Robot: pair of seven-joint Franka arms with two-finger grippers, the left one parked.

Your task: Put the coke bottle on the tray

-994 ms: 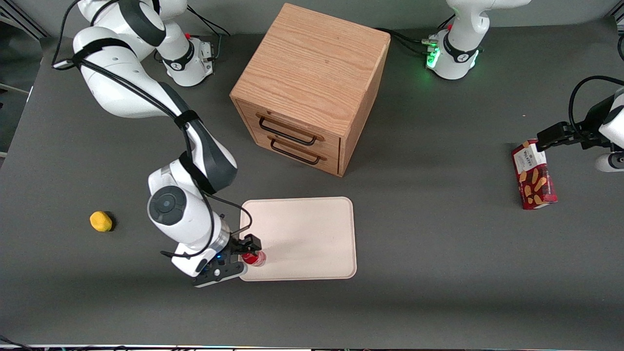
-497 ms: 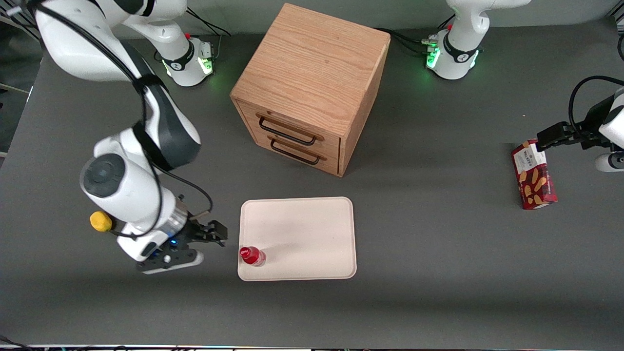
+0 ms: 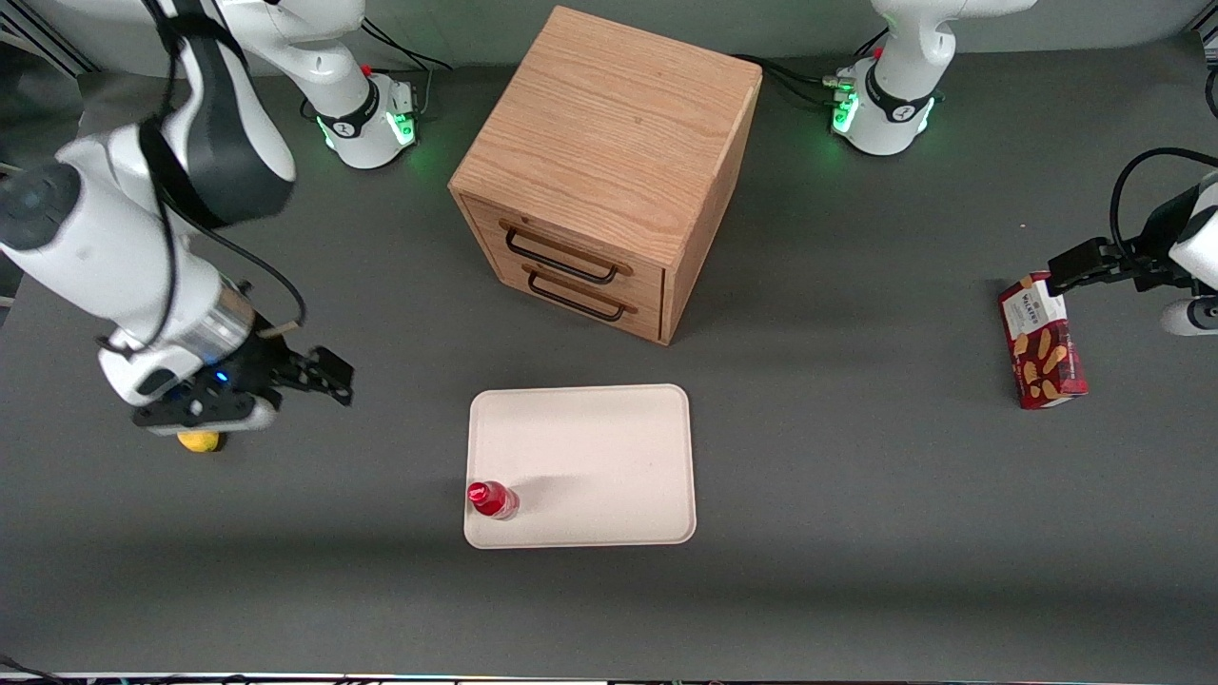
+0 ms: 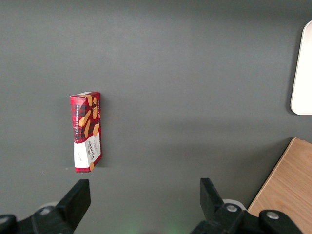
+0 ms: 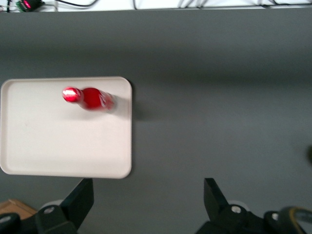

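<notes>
The coke bottle (image 3: 491, 499), small and red with a red cap, stands upright on the cream tray (image 3: 590, 457), in the tray's corner nearest the front camera at the working arm's end. The right wrist view shows the coke bottle (image 5: 90, 98) on the tray (image 5: 58, 141) too. My gripper (image 3: 328, 376) hangs open and empty above the bare table, well away from the tray toward the working arm's end and farther from the front camera than the bottle. Between the gripper's (image 5: 147, 189) fingers only grey tabletop shows.
A wooden drawer cabinet (image 3: 609, 152) stands farther from the camera than the tray. A yellow lump (image 3: 198, 441) lies on the table, partly covered by my wrist. A red snack box (image 3: 1040, 342) lies toward the parked arm's end.
The gripper let go of the bottle on the tray, then drew away toward the working arm's end, rising and moving farther from the camera. The bottle stayed upright in place.
</notes>
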